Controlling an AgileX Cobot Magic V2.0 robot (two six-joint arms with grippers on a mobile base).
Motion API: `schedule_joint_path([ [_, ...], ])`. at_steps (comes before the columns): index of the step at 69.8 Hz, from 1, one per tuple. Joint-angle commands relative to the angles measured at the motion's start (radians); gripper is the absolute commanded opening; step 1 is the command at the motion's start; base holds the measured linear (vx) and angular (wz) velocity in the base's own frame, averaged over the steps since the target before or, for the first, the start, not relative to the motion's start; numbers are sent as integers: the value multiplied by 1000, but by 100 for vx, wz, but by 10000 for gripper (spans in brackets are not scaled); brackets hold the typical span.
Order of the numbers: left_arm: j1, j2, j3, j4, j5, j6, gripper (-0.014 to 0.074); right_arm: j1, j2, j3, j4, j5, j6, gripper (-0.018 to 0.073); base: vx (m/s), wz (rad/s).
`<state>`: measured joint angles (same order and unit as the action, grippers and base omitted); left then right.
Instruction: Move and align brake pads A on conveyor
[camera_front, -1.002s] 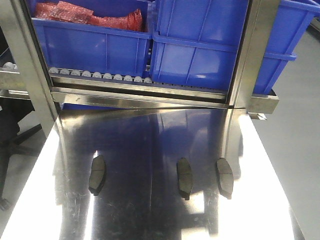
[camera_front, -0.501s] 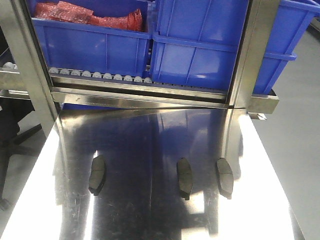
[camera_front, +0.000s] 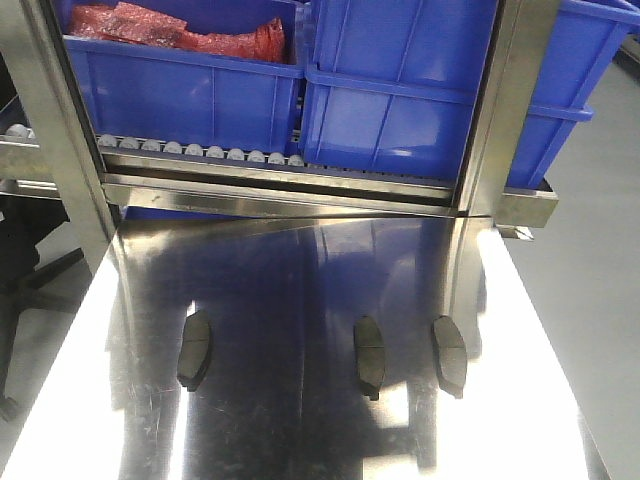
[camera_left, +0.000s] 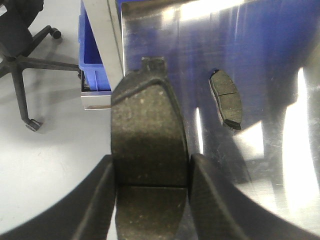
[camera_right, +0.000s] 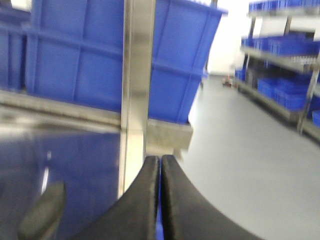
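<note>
rough, dark, grooved brake pad

Overhead light produces white glare along the left and right edges of the steel table, and the blue bins reflect as a dark blue band across its middle. The left wrist view is sharp on the gripped brake pad. The right wrist view is blurred throughout, with an overexposed white patch far off.

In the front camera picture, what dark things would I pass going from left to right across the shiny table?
On the steel table: left brake pad → middle brake pad → right brake pad. The last two lie closer together, and none of the three touch.
</note>
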<state>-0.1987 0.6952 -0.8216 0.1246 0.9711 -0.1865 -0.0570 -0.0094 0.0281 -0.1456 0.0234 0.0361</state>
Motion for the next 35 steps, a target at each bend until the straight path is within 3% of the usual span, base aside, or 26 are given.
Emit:
schedule_joint_path([
  [1,-5,-4,-30,11,-71,-9,-6,-5,-10,-5,-6,-175,0,-3,0,0],
  [15,-5,-4,-30,11,-71,-9,-6,-5,-10,-130,-4,-152,74,-3,0,0],
  [35,-5,-4,-30,10,-71,-9,-6,-5,92,-454,-40,158,110,-3,0,0],
])
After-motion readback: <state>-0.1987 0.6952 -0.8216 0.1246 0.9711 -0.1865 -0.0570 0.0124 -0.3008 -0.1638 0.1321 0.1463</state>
